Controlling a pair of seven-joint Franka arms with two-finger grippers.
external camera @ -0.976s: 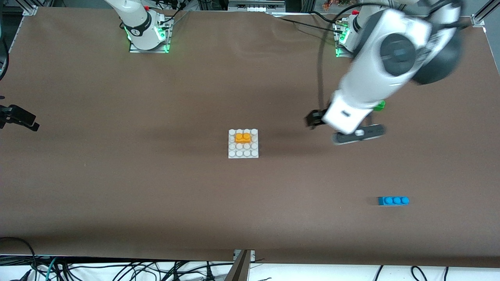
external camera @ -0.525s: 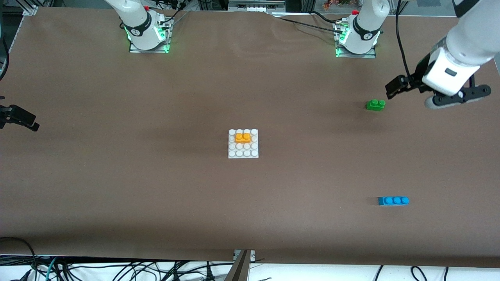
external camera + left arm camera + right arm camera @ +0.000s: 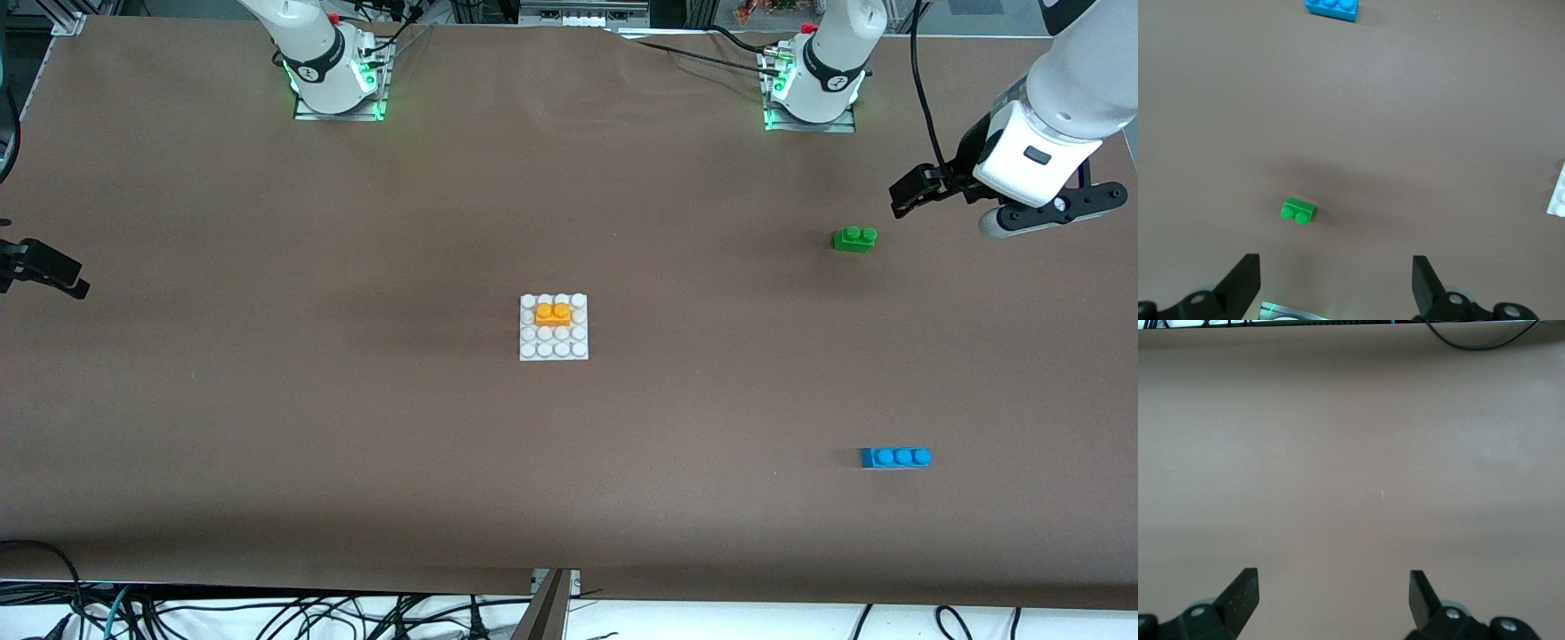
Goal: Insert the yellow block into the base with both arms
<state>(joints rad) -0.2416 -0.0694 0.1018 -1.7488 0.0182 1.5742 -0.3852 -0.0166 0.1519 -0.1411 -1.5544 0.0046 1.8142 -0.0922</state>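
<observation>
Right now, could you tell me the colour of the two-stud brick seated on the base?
Orange-yellow block, clearest in the front view.

Yellow block (image 3: 553,313), base (image 3: 554,352): glossy plastic. Table (image 3: 267,400): matt brown covering. Green brick (image 3: 854,238): smooth plastic.

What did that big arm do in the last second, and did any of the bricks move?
The left arm swung away from the base toward its own end of the table; its open left gripper holds nothing. The yellow block stayed on the base; the green brick and blue brick stayed put.
</observation>
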